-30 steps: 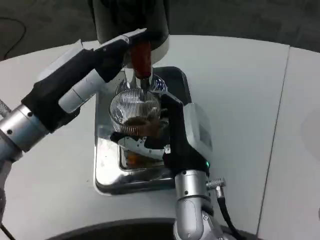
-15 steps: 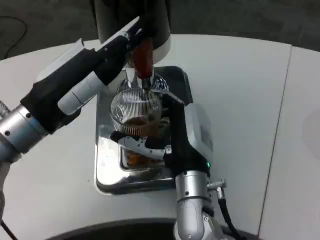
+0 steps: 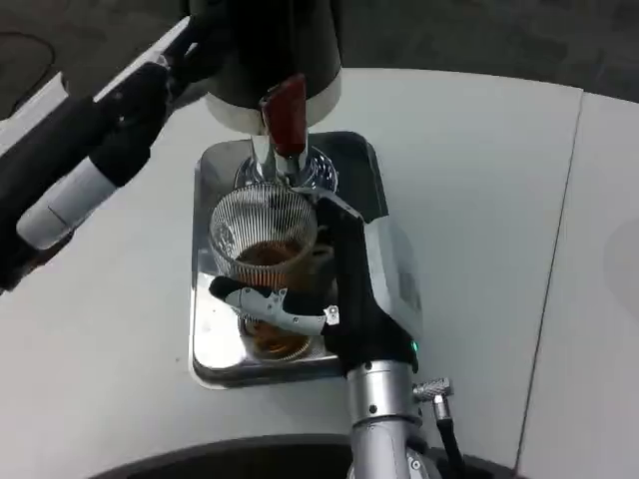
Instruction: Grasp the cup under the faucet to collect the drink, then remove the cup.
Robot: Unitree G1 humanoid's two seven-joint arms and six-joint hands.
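Right hand (image 3: pixel 339 289) gripping cup (image 3: pixel 265 244) — steel tray (image 3: pixel 215 349), white table (image 3: pixel 469 200)

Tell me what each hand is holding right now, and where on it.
The right hand grips the ribbed glass cup around its lower side wall, over the metal tray. The left hand holds nothing, up beside the dispenser.

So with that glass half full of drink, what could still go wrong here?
The ribbed clear glass cup holds brown drink, and the right hand grips it from the side; a tilt on lifting might spill it onto the shiny metal drip tray. The red-handled faucet sits just above the rim, so raising the cup straight up could knock it.
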